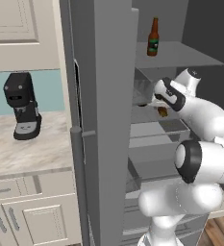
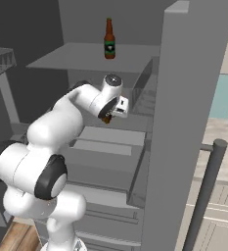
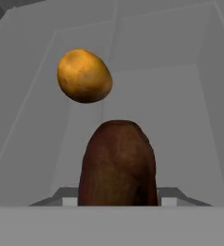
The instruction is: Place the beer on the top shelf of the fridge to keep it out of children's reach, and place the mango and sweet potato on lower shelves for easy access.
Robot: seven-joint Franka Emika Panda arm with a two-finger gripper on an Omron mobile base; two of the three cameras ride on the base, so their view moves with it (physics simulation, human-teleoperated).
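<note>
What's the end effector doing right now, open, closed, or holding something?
End effector: closed on the sweet potato, held inside the fridge just short of the mango.

Slim brown glass beer bottle (image 2: 109,40): dark green label. Round mango (image 3: 84,76): mottled orange-yellow. Oblong sweet potato (image 3: 118,164): dark reddish-brown. Tall fridge cabinet (image 1: 111,120): plain grey.

Beer (image 1: 153,37) upright on fridge's top shelf (image 1: 180,55)
</note>
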